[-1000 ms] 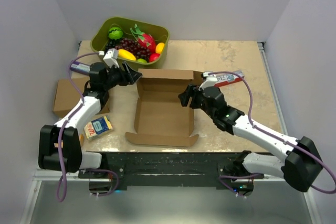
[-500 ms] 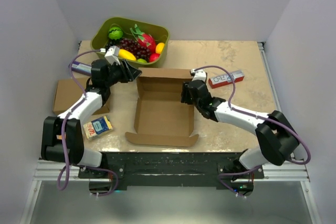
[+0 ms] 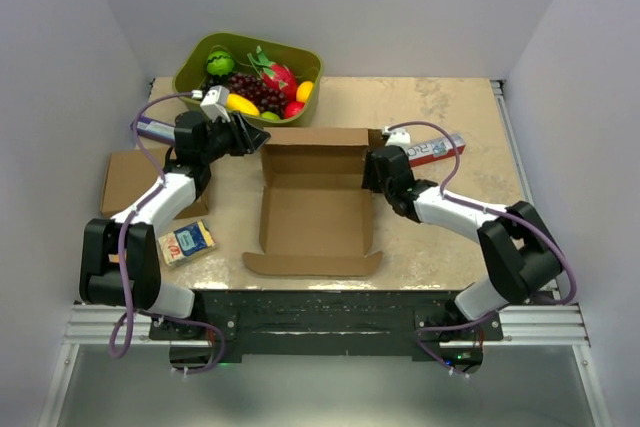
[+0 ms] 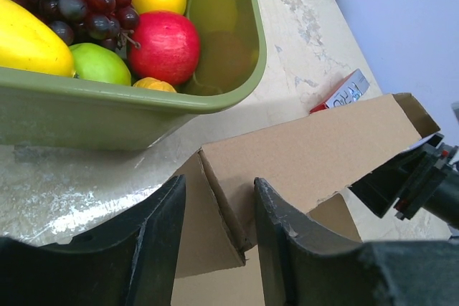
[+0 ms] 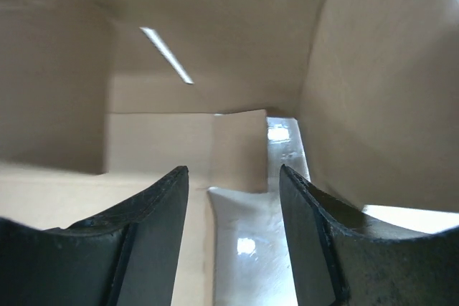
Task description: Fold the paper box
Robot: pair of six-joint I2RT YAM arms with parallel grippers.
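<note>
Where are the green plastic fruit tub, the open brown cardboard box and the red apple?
green plastic fruit tub [image 4: 86, 112]: left wrist view, outer wall.
open brown cardboard box [image 3: 315, 212]: top view, bare floor panel.
red apple [image 4: 165, 46]: left wrist view, middle of its skin.

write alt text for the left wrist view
The left hand straddles a corner of the brown paper box, its two dark fingers apart on either side of the raised cardboard wall. Behind it, a green tub of fruit sits on the marbled table.
</note>
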